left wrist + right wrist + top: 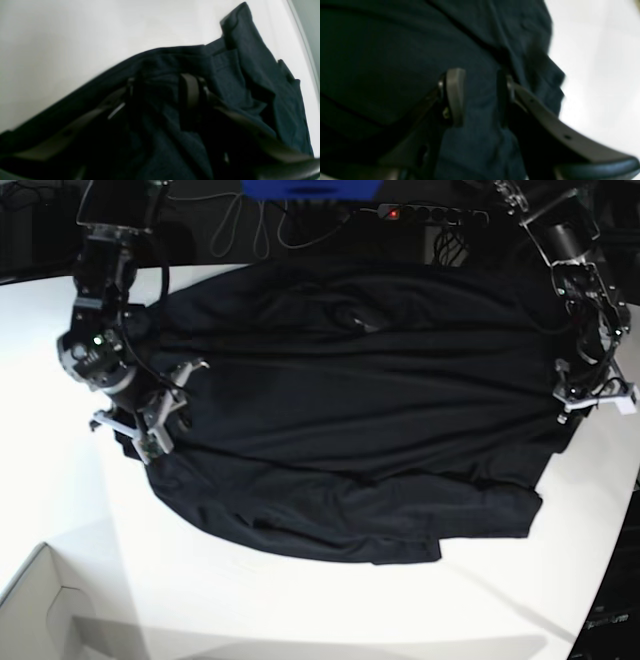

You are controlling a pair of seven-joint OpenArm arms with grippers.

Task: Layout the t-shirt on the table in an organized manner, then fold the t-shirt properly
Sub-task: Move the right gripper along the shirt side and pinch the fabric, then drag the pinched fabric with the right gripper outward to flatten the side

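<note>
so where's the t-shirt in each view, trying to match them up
Left wrist: the t-shirt fills the lower right, loose beneath the left gripper jaws.
Right wrist: it covers the left and centre, lying loose beneath the right gripper.
Base: it lies spread across the middle, between both arms.
Shared landmark: the white table, seen beside the cloth in all three views.

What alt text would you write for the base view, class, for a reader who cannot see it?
A black t-shirt lies spread wide between two robot arms on a white table, its lower edge resting in folds. The right gripper and the left gripper are each part open above one side. Cables run behind.
</note>
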